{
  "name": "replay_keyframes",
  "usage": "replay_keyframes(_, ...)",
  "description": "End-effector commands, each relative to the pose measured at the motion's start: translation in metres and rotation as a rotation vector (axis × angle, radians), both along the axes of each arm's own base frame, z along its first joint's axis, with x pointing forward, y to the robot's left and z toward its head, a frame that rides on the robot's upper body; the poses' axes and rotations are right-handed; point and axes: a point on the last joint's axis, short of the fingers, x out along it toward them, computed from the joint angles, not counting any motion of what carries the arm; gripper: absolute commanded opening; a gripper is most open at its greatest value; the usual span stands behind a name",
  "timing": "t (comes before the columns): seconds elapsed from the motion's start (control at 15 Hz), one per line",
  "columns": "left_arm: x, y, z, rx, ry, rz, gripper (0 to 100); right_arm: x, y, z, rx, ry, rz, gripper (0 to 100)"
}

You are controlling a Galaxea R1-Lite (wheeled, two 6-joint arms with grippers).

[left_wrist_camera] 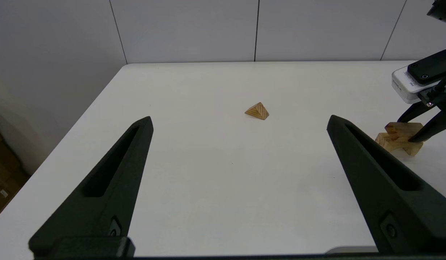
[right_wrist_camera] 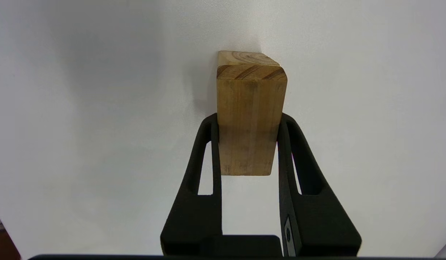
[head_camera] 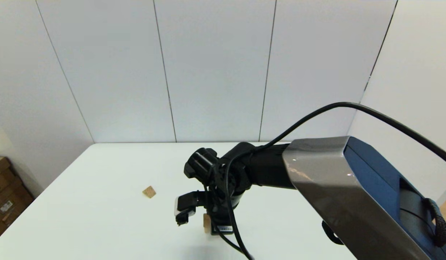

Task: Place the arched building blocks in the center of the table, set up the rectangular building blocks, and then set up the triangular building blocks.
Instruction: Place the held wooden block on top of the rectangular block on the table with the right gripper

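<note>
Right end effector (right_wrist_camera: 248, 126): reached out from the robot's right over the middle of the near part of the bench, pointing down, its two black fingers (right_wrist_camera: 203, 162) clamped on the long sides of the rectangular building block (right_wrist_camera: 249, 119); in the left wrist view the same end effector (left_wrist_camera: 420, 128) comes down onto the blocks from above. Left end effector (left_wrist_camera: 239, 122): well above the bench on the robot's left side, fingers spread wide apart with nothing between them, facing across the surface toward the far wall. Bench (head_camera: 100, 202): large, white, smooth-topped, backed by pale wall panels. Rectangular building block: light-brown solid brick, grain showing on its end face, lying on top of the arched block and lined up lengthwise with it; mostly hidden behind the right wrist in the head view. Arched building block (left_wrist_camera: 385, 142): light wood, resting on the bench directly beneath the rectangular one, its curved cut-out facing down. Triangular building block (head_camera: 149, 191): smallest piece, striped grain, sitting alone on the bench well apart from the other two, toward the robot's left and slightly farther back.
</note>
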Motion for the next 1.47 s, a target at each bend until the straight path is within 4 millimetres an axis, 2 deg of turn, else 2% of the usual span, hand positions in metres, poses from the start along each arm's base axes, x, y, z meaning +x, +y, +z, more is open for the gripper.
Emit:
replay_keyframes(0.07,0.0,0.0,0.0,0.001,0.0,0.0,100,-0.0005,0.0005,-0.0033,-0.01,0.006,0.008,0)
replay_keyframes(1.47,0.0,0.0,0.0,-0.001,0.0,0.001,100,0.0005,-0.0006,-0.0011,-0.006,0.001,0.004,0)
